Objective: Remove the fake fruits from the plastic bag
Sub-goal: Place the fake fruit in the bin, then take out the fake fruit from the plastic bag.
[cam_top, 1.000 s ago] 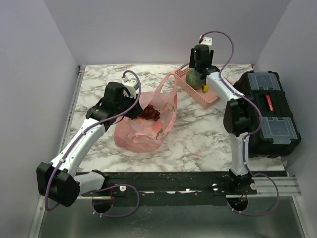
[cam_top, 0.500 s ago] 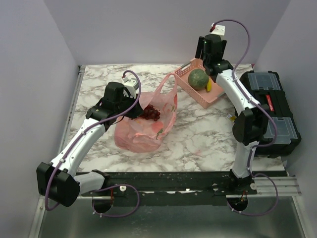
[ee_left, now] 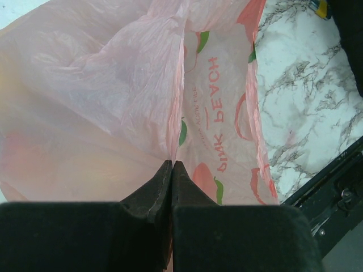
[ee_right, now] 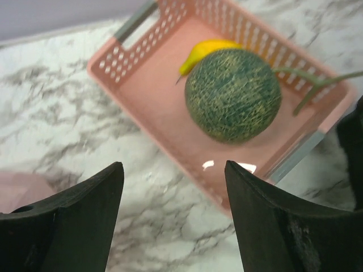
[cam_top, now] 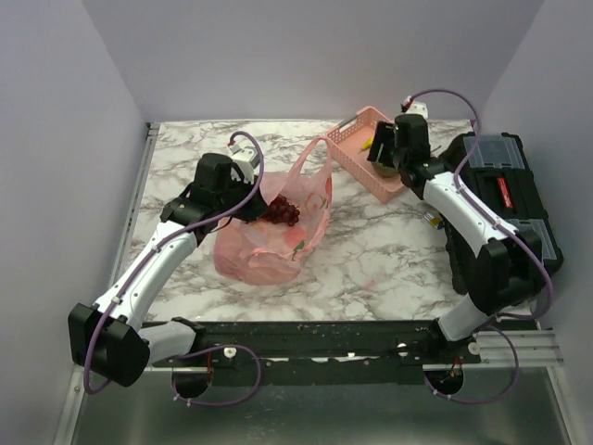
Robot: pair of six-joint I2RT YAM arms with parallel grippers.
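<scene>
The translucent pink plastic bag lies mid-table with a handle loop raised; a dark grape bunch shows at its mouth. My left gripper is shut on the bag's film, pinching a fold printed "PINK PEACH". The green melon and yellow banana lie in the rigid pink lattice basket. My right gripper is open and empty, above the basket's near rim and the marble; in the top view the right gripper covers the melon. Other fruits are hidden.
A black toolbox with clear lid compartments stands along the right edge under the right arm. A green stem-like piece lies across the basket's right side. The marble table ends at a black rail in front.
My right gripper has risen off the melon, swung right and come nearer, open and empty. The melon stays in the basket. The left arm and bag have not moved.
</scene>
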